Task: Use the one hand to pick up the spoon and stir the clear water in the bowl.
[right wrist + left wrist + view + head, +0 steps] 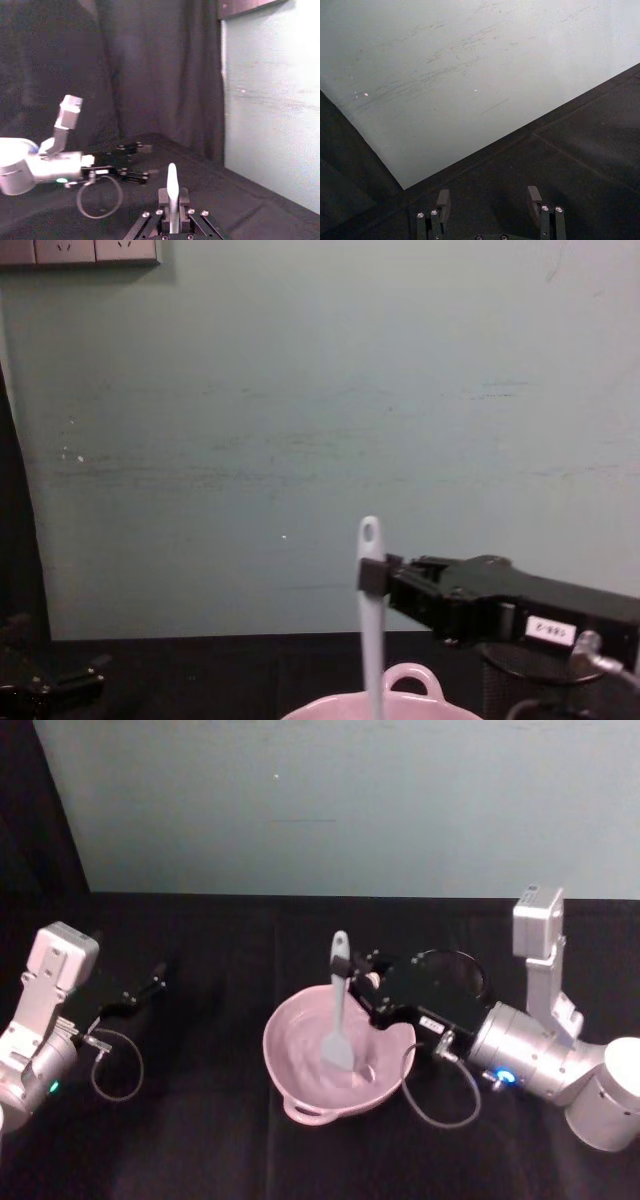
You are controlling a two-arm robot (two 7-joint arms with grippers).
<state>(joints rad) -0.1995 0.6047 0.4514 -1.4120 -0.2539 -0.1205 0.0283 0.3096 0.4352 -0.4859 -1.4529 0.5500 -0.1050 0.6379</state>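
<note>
Pink plastic marks your target: the bowl point(290, 1045) sits on the black-draped table point(200, 1150) just in front of the robot, slightly right of centre, with its small loop handle point(311, 1112) turned toward the robot in the head view.

You see the white spoon point(338, 1015) standing nearly upright. Its oval head is down inside the bowl, and the handle tip with the hole pokes up above the grip. Whether the head touches the bowl's floor, or how much water is there, you cannot tell.

Your right gripper point(350, 983) reaches in from the right, level over the bowl's far rim. Its jaws are clamped on the upper part of the spoon handle. From the chest view you can see the white numbered label point(551, 630) on its black body, and a cable point(440, 1105) loops down beside the bowl.

Behind that gripper, to the right of the bowl, stands the black mesh cup point(515, 675).

Your left gripper point(490, 200) lies parked low at the table's left side, well apart from the bowl. Its jaws stand apart and hold nothing, and it points toward the pale teal wall point(350, 810).
</note>
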